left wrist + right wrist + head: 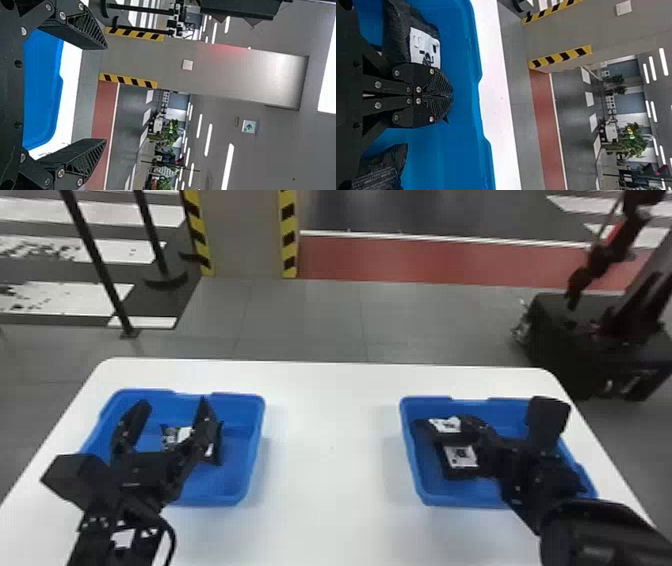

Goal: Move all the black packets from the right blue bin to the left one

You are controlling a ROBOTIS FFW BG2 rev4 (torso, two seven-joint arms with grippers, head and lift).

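Observation:
My left gripper (167,417) is spread open over the left blue bin (240,485). Inside that bin lie a black packet with a white label (172,436) and another dark packet (216,447), partly behind a finger. The left wrist view shows the open left gripper (105,94) with nothing between its tips. My right gripper (475,425) is low in the right blue bin (417,475), beside two labelled black packets (445,425) (459,460). In the right wrist view, the right gripper (451,95) has its tips together; a small dark corner shows behind them. A further black packet (385,170) lies across from the labelled packet (425,47).
Both bins stand on a white table (330,450), with bare tabletop between them. Beyond its far edge are a pillar with striped edges (245,235), a black stand (100,260) and dark equipment (600,340) on the floor.

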